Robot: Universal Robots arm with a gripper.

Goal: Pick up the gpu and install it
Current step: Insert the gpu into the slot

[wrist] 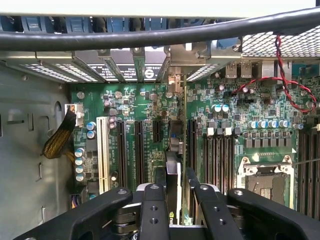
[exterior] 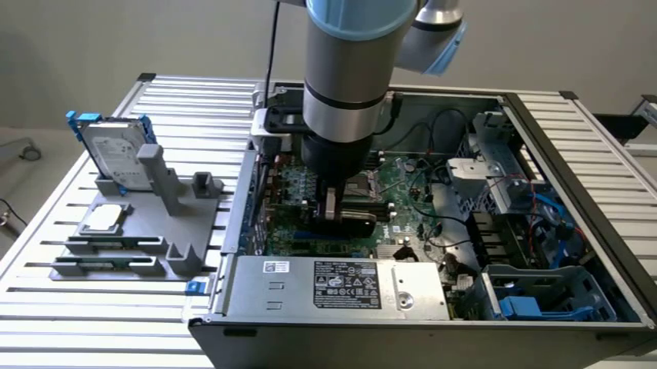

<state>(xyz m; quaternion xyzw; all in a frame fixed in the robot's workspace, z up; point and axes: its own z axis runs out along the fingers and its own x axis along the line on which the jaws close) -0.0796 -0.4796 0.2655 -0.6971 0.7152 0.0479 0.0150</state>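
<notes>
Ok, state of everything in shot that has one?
Grey computer case: open, board exposed.
Thin black-shrouded gpu card: gripped in the jaws, edge-down over the motherboard slots; seating unclear.
Silver hard drive in blue frame: upright in grey fixture.
Small square silver CPU chip: flat on fixture.
Two RAM sticks: in the fixture's holders.

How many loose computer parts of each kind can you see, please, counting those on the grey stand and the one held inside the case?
Hard drive, upright in the grey stand: 1
CPU chip, flat on the stand: 1
gpu, held between the fingers over the motherboard: 1
RAM stick, in the grey stand's holders: 2
Total: 5
</notes>
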